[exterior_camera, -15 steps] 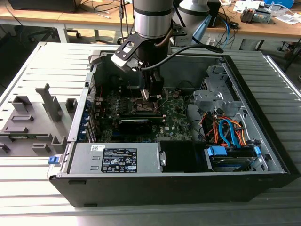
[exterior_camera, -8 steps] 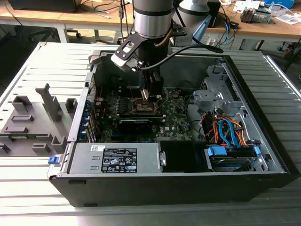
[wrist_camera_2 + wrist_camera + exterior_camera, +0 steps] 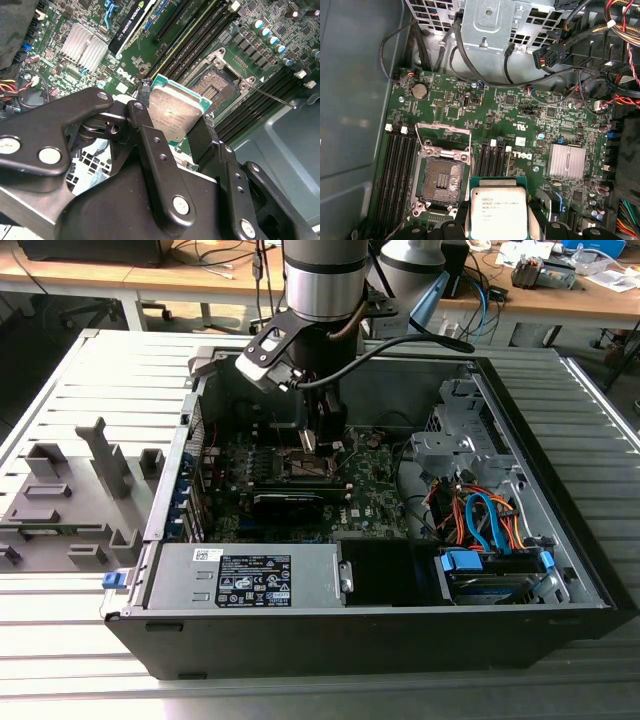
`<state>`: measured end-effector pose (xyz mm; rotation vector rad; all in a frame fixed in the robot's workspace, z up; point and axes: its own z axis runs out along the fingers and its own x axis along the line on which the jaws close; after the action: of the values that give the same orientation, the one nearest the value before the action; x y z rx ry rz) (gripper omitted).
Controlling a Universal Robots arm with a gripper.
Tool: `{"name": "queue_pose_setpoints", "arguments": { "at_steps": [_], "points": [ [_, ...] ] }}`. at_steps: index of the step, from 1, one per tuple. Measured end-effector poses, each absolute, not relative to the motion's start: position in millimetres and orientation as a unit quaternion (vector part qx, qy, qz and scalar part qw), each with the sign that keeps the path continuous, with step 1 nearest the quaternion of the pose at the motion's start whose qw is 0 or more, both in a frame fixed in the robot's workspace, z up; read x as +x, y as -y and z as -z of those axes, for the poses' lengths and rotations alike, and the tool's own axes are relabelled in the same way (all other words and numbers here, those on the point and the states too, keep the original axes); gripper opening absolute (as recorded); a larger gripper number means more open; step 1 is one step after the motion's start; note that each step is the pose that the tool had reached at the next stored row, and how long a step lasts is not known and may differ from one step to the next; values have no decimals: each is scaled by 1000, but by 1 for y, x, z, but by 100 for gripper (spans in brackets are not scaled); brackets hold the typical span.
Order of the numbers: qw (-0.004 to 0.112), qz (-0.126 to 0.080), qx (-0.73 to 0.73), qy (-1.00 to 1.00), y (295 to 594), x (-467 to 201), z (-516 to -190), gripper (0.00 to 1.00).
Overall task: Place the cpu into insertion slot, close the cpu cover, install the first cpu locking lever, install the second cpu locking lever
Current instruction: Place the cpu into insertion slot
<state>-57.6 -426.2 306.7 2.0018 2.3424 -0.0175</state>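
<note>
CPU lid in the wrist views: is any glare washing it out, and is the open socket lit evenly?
Second wrist view: the cpu lid shows a soft mottled sheen, not washed out. First wrist view: the cpu reads pale and bright, markings visible; the insertion slot is evenly lit, with no hard shadow.

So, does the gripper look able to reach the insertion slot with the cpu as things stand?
Probably yes: the gripper holds the cpu close by the insertion slot, which lies open with the cpu cover swung back and nothing over it.
</note>
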Motion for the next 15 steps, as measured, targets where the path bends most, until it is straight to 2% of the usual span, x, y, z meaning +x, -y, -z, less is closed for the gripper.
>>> {"name": "queue_pose_setpoints", "arguments": {
  "at_steps": [15],
  "points": [
    [31, 7, 663, -748, 426, -58, -307, 54]
  ]
}}
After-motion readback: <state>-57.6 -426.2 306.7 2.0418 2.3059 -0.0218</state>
